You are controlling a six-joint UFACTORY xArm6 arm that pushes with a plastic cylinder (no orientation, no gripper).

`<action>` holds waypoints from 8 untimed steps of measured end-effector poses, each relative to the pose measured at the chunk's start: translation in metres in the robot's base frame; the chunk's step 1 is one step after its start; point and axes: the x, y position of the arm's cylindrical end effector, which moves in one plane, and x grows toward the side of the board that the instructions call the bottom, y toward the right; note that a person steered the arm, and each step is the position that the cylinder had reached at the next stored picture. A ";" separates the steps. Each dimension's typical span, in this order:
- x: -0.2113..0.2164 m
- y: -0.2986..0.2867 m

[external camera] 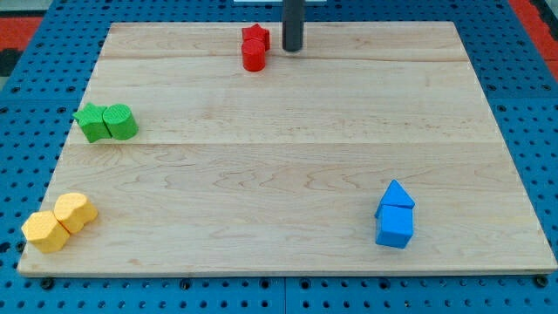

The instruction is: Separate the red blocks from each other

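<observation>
Text on board: none readable.
Text on blocks: none readable.
Labels, brands, numbers or signs elsewhere: none readable, including the blue pegboard at the frame's edges.

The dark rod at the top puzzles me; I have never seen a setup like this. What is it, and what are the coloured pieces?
That rod is the end of a robot arm; it has no hand. My tip slides along the wooden board and pushes blocks. One camera looks down at the board. My tip stands just right of two touching red blocks: a red star and a red cylinder below it. At the view's left sit two green blocks, bottom left two yellow blocks, bottom right two blue blocks. Nothing is held; blocks only get pushed.
</observation>
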 end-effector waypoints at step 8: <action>0.133 0.017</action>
